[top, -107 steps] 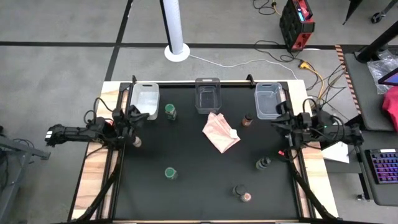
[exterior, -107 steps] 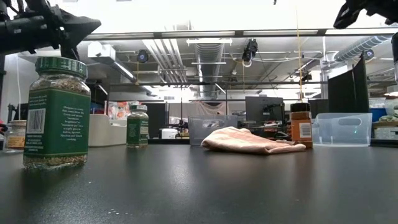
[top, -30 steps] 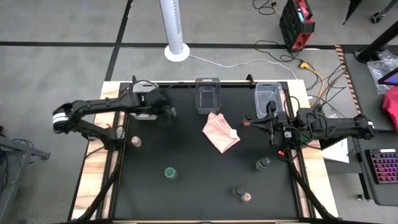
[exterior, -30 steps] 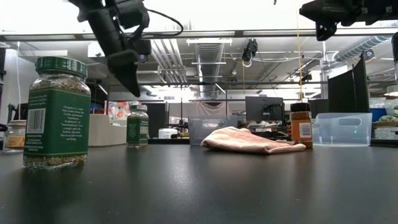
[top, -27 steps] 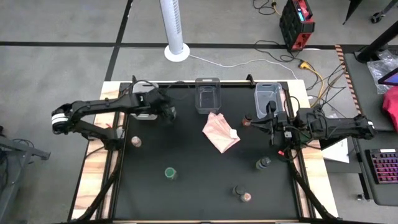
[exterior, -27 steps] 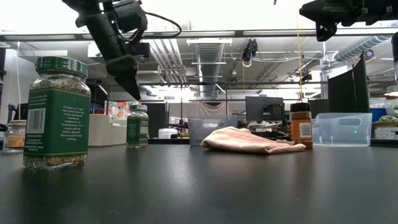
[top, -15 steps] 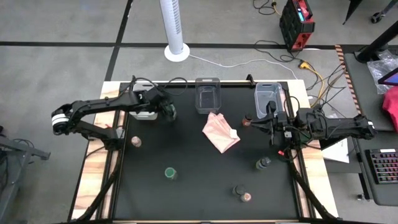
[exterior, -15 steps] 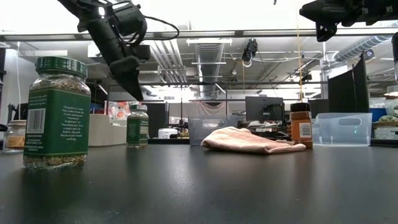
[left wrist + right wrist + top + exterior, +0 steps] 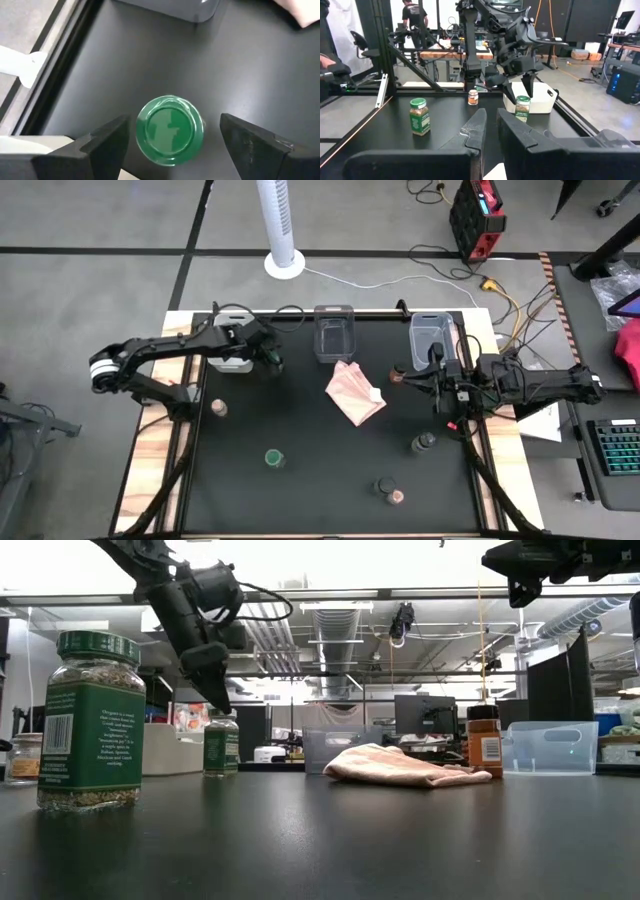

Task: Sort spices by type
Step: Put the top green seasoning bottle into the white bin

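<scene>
Left gripper: now lower than a second ago, poised above the green-lidded jar at the table's 11 o'clock, fingers wide apart, holding nothing. Pickup judged imminent. Right gripper: at 3 o'clock, unmoved, closed, empty.

A black table carries three clear bins along the frame's top edge, a pink cloth at centre, and seven spice jars scattered left, right and bottom.
</scene>
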`<state>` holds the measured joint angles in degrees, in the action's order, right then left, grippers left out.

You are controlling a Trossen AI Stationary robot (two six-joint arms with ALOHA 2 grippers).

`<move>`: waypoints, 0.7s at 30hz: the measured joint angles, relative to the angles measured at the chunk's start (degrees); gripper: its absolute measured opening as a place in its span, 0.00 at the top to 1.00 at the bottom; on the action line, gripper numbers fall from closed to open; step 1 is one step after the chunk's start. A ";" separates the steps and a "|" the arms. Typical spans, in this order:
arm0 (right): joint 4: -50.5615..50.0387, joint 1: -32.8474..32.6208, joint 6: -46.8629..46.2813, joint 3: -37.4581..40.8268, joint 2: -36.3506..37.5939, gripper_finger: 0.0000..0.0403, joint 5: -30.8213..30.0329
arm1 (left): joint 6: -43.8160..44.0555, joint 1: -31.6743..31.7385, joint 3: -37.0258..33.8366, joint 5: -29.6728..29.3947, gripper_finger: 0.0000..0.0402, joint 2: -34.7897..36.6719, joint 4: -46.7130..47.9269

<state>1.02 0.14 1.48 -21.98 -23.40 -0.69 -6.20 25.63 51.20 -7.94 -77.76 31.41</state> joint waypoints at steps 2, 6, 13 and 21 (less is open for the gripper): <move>-0.04 0.00 0.00 0.00 0.00 0.90 0.00 | -0.37 0.04 0.00 0.02 0.28 -0.85 -0.58; -0.24 0.00 0.00 0.00 0.00 0.90 0.00 | -1.00 0.08 -0.02 0.02 0.28 -2.62 -1.95; -0.33 0.00 0.00 0.00 0.00 0.90 0.00 | -1.46 0.08 -0.02 0.00 0.33 -4.06 -2.14; -0.36 0.00 -0.34 0.00 0.00 0.90 0.00 | -1.72 0.05 0.11 0.44 0.53 -4.32 -2.93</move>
<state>0.65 0.14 1.14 -21.98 -23.40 -0.69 -7.92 25.68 51.31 -7.51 -82.09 28.48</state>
